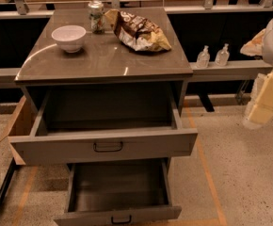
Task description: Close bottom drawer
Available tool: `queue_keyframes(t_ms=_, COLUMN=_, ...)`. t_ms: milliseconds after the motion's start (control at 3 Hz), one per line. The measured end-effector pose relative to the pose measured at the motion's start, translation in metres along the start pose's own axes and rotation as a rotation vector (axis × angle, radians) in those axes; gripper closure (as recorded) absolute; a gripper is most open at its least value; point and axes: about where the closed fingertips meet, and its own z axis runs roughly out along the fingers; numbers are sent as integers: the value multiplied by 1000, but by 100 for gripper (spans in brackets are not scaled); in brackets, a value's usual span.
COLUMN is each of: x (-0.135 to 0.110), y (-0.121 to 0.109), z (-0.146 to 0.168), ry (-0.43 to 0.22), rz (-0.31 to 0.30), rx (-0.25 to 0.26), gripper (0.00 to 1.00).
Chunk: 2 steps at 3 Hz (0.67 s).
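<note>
The bottom drawer is the narrower grey metal drawer at the foot of the cabinet. It is pulled out and its inside shows empty. Its low front panel has a small dark bail handle at the lower edge of the camera view. Above it the wider, taller-fronted grey drawer is also pulled out. My gripper shows as cream-coloured parts at the right edge, raised off the floor. It is well to the right of both drawers and touches nothing.
On the cabinet top stand a white bowl, a can and a chip bag. Two small bottles stand on a rail at the right. A cardboard piece leans at the cabinet's left. Speckled floor lies to the right.
</note>
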Motion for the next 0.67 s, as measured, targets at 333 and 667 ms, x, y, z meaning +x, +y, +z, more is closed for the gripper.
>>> queue_keyframes(t_ms=333, x=-1, y=0, z=-1, ry=-5, rz=-2, rx=10, gripper=43)
queue_keyframes(t_ms=667, x=-2, y=0, z=24, ry=-46, rz=-18, rx=25, gripper=64)
